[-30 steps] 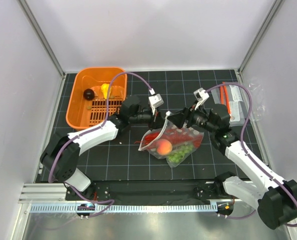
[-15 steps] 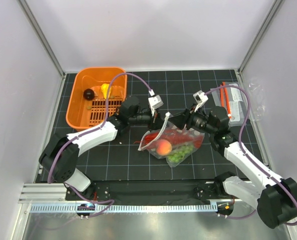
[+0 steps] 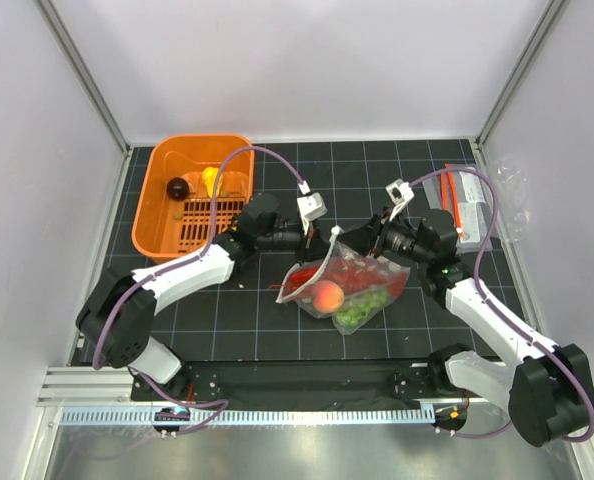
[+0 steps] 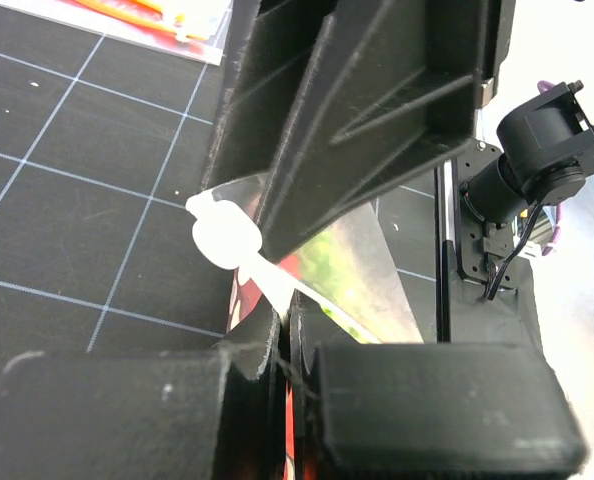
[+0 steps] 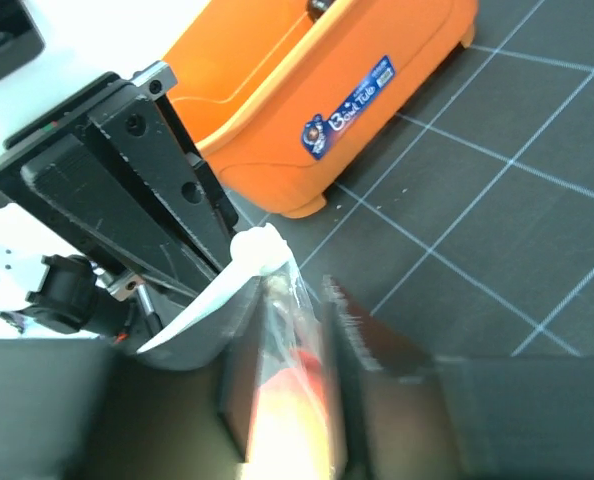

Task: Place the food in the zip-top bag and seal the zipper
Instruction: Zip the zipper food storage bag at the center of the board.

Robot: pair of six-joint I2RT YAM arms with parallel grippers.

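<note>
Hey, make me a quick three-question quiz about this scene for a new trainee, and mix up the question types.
1. True or false: the peach, grapes and lobster are all inside the bag.
2. In the overhead view, the basket stands: A far left, B far right, C near centre.
3. Fill in: the left hand is shut on the edge of the ____.
Key: 1 true; 2 A; 3 bag.

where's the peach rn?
Top view, centre: the peach is inside the bag, at its left end, left of the grapes and below the lobster in frame.
</note>
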